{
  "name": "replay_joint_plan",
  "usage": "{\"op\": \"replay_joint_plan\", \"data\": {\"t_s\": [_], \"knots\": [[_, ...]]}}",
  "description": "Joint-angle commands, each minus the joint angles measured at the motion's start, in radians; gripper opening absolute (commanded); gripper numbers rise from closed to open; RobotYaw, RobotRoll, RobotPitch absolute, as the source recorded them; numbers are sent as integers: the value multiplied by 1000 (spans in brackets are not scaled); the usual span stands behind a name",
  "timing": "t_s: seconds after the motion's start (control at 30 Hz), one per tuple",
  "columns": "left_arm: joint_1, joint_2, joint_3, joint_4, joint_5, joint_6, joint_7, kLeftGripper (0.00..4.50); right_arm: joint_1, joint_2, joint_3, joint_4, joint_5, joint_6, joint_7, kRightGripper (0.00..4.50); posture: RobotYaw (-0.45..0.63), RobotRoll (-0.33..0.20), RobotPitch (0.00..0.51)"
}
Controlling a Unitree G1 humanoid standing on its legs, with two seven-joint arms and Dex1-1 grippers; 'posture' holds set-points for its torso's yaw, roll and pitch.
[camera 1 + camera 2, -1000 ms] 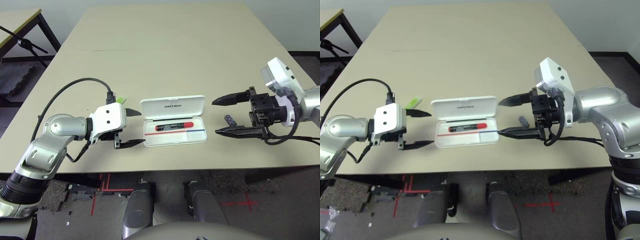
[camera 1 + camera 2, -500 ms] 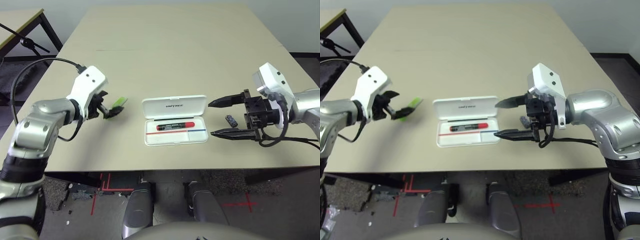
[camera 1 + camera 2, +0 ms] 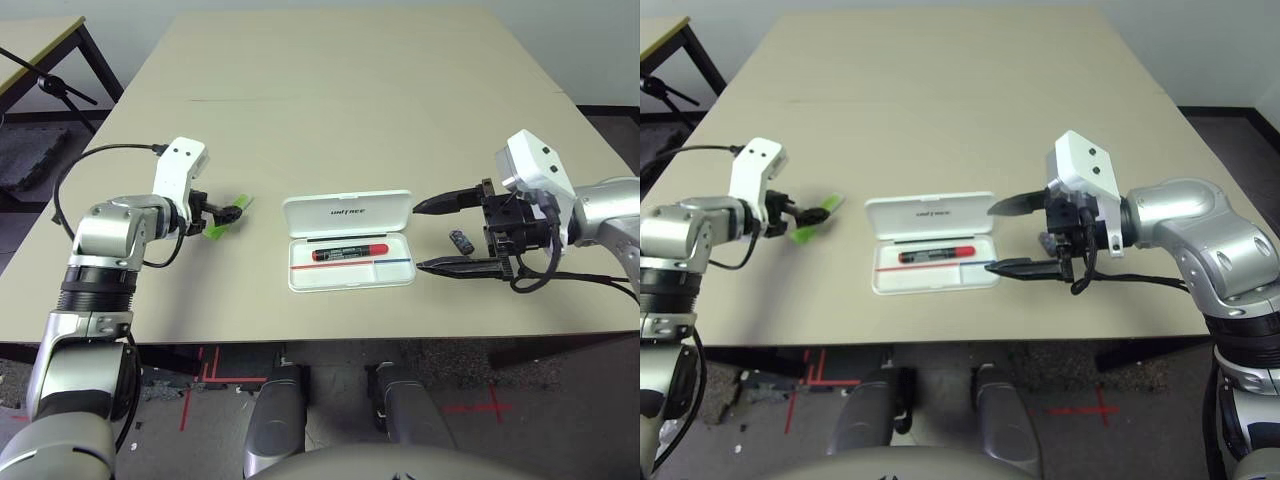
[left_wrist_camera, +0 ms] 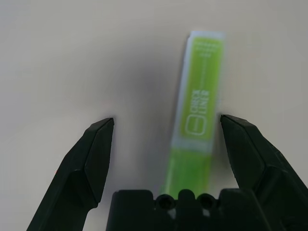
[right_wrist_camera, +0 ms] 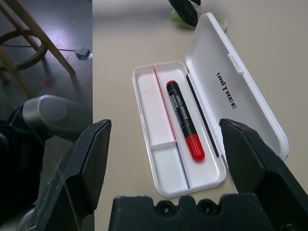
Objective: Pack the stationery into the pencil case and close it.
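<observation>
A beige, matte surface (image 3: 350, 110) holds a flat white plastic pencil case (image 3: 349, 240) with rounded corners, lying open near the middle. Its hinged lid rests flat on the far side, printed with black lettering. A black marker with a red cap (image 3: 349, 252) lies inside the tray, beside a thin red-and-blue stripe.

To the left of the case, a slim light-green highlighter (image 4: 195, 125) lies on the surface. The left hand (image 3: 222, 212) is over it, its two black tapered fingers spread wide on either side of the highlighter, not gripping it. In the wrist view the highlighter sits nearer one finger than the other.

To the right of the case, the right hand (image 3: 445, 234) hangs open and empty, fingers pointing toward the case. A tiny dark grey block (image 3: 461, 240) lies on the surface just behind those fingers.

Risks, as a judgement: because the highlighter is off-centre between the fingers, closing could push or spin the smooth, narrow plastic body rather than pinch it. The small block looks hard to grasp and could be knocked aside by the right hand.
</observation>
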Motion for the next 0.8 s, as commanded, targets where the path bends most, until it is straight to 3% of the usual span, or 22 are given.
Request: {"op": "replay_joint_plan", "data": {"t_s": [0.03, 0.5, 0.63, 0.8], "knots": [[-15, -5, -32, 60, 35, -57, -20, 4500, 17, -16, -5, -27, 3, 3, -11, 4475, 19, 0, 114], [-43, -37, -85, 135, 78, -131, -103, 4500, 45, -44, -17, -46, 9, 5, -33, 4475, -22, 0, 118], [-36, -32, -90, 123, 84, -132, -122, 3195, 47, -54, -17, -52, 11, 11, -31, 4500, -22, 0, 118], [-33, -30, -81, 105, 86, -129, -135, 1198, 40, -56, -10, -43, 7, 7, -29, 4500, -21, 0, 123]]}}
